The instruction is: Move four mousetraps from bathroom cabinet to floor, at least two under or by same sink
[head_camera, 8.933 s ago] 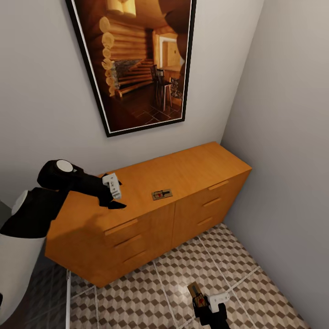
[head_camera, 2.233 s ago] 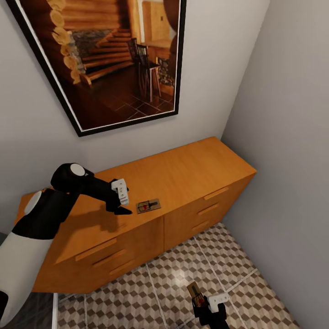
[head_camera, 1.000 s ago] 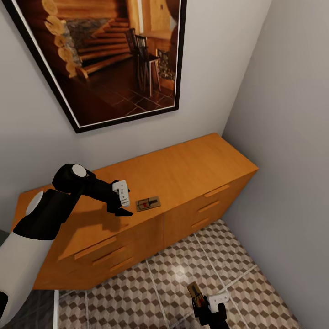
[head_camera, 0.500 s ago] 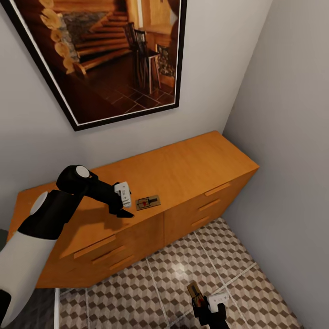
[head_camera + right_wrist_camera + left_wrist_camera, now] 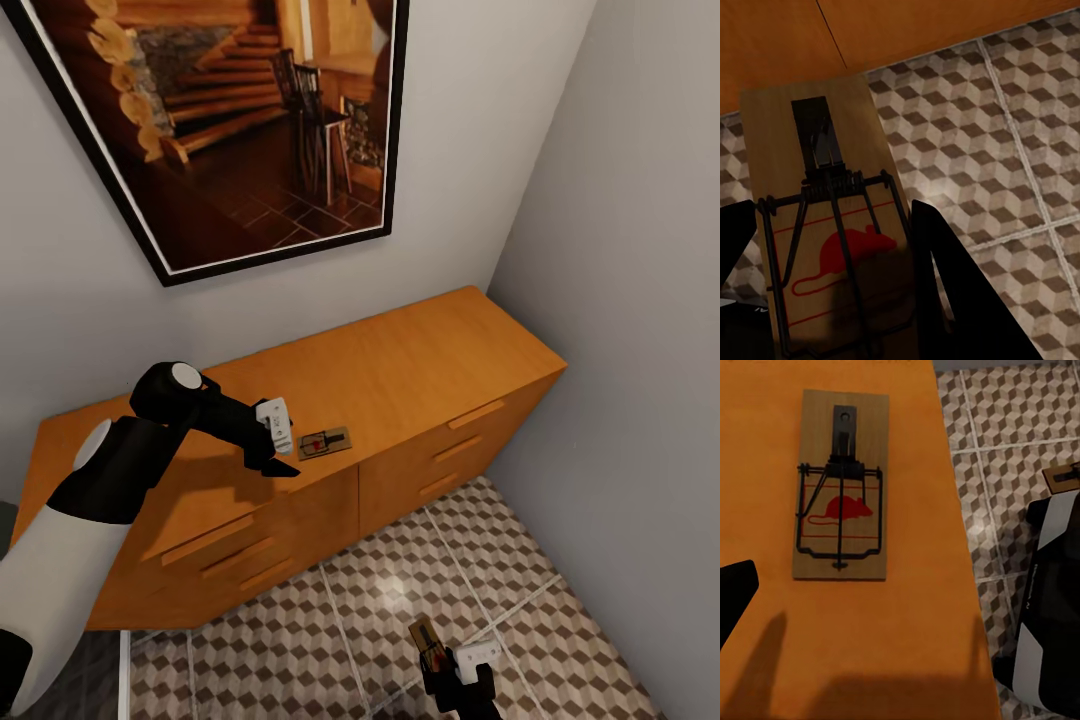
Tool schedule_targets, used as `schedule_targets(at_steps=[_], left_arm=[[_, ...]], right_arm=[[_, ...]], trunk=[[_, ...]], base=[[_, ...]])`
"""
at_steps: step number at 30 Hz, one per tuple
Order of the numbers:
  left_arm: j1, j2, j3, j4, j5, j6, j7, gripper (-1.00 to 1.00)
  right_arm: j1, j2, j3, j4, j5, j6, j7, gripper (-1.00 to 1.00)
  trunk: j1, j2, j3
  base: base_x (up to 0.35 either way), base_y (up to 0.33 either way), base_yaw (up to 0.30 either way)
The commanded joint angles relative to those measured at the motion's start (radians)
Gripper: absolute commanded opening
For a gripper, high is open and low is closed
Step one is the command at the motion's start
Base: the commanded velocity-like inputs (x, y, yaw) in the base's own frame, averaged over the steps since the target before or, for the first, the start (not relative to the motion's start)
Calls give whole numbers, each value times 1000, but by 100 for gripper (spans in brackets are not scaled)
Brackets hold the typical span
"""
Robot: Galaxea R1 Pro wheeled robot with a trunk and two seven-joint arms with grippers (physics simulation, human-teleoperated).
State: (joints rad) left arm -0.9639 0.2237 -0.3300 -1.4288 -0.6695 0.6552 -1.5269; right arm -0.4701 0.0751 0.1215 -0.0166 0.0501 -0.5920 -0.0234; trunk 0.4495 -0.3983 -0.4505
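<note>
Tiles of the bathroom floor (image 5: 330,610) are spreading below the cabinet (image 5: 400,380), which is standing against the wall under a large framed picture (image 5: 240,130) and is carrying one mousetrap (image 5: 325,442) on its flat top, close to the front edge and about midway along it. That trap is lying flat with its red mouse mark up, which is leaving its long sides free for a pinch from above. The left claw (image 5: 275,450) is hovering just beside it on the top, not touching it; in the left wrist view one dark fingertip (image 5: 735,596) is sitting apart from the board, so the claw appears to be standing open, presumably lining up to straddle the trap. Low over the floor, the right claw (image 5: 440,665) is gripping a second mousetrap (image 5: 825,255) by its long edges, probably carrying it so both hands can be emptied at the sink in one trip.
</note>
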Motion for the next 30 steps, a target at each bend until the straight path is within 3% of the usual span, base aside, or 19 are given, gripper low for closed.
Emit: schedule_targets(at_steps=[1, 30], left_arm=[[-1, 0, -1, -1, -7, 11, -7, 100], [-1, 5, 6, -7, -22, 12, -7, 100]], right_arm=[[-1, 0, 1, 1, 4, -3, -3, -100], [-1, 0, 1, 1, 4, -3, -3, -100]], trunk=[[1, -2, -1], [1, -2, -1]], base=[[0, 0, 0], [0, 0, 0]])
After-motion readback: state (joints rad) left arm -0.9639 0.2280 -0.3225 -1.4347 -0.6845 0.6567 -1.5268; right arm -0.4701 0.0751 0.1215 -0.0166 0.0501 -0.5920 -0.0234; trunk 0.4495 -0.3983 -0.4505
